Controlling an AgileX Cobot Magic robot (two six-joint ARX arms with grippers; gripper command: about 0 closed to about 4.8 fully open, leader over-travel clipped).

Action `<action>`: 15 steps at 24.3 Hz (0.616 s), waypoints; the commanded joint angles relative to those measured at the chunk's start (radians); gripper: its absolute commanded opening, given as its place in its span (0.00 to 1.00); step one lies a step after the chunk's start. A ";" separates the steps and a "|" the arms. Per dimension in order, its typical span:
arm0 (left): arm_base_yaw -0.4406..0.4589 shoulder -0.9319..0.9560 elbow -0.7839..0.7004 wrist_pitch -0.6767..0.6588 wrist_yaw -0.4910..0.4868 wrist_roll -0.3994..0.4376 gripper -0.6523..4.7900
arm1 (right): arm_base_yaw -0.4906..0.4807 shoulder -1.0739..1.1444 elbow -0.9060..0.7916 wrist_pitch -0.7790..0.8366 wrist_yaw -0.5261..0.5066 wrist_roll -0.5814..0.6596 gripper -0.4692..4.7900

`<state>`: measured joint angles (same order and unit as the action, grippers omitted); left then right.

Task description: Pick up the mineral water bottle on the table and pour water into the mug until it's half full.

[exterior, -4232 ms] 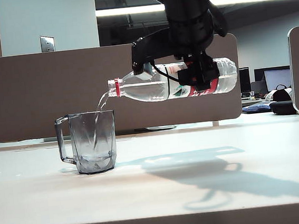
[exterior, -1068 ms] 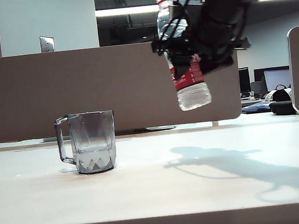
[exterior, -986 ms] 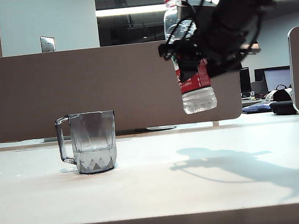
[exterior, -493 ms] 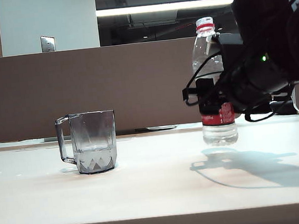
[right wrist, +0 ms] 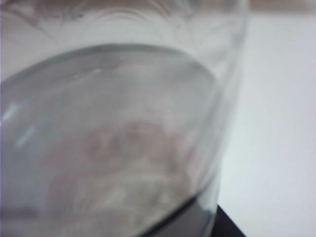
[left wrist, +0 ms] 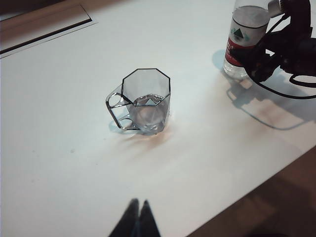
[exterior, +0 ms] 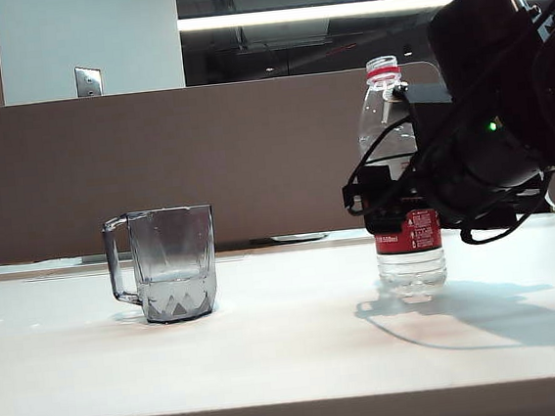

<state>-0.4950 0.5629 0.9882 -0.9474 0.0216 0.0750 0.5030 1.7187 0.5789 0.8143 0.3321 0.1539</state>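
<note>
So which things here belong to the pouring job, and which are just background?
Job:
mineral water bottle, upright on the table, right gripper around it
mug, water in the bottom
left gripper, hanging above the table near the mug

Background:
partition wall

The tall clear glossy plastic bottle [exterior: 401, 171] and smoky-grey transparent faceted mug [exterior: 172, 264] stand on the smooth matt off-white table [exterior: 272, 356].

My wide off-white table [exterior: 272, 356] carries a smoky-grey faceted mug [exterior: 170, 265]; well right, a clear red-labelled plastic bottle [exterior: 405, 217] stands upright.
</note>
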 commanded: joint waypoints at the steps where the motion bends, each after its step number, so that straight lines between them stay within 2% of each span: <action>1: 0.001 -0.002 0.007 0.004 -0.002 0.003 0.11 | 0.002 -0.008 0.006 0.019 0.001 0.003 0.79; 5: 0.001 -0.002 0.007 0.000 -0.002 0.003 0.11 | 0.002 -0.008 0.006 0.011 -0.029 0.003 0.89; 8: 0.001 -0.002 0.007 0.000 -0.002 0.003 0.11 | 0.002 -0.009 0.006 -0.022 -0.029 0.003 0.90; 9: 0.001 -0.002 0.007 0.000 -0.002 0.003 0.11 | 0.002 -0.009 0.006 -0.037 -0.030 0.003 0.93; 15: 0.001 -0.002 0.007 0.000 -0.002 0.003 0.11 | 0.004 -0.045 0.006 -0.117 -0.046 0.003 0.93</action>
<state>-0.4950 0.5629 0.9882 -0.9554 0.0216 0.0750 0.5068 1.6878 0.5812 0.7017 0.2859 0.1535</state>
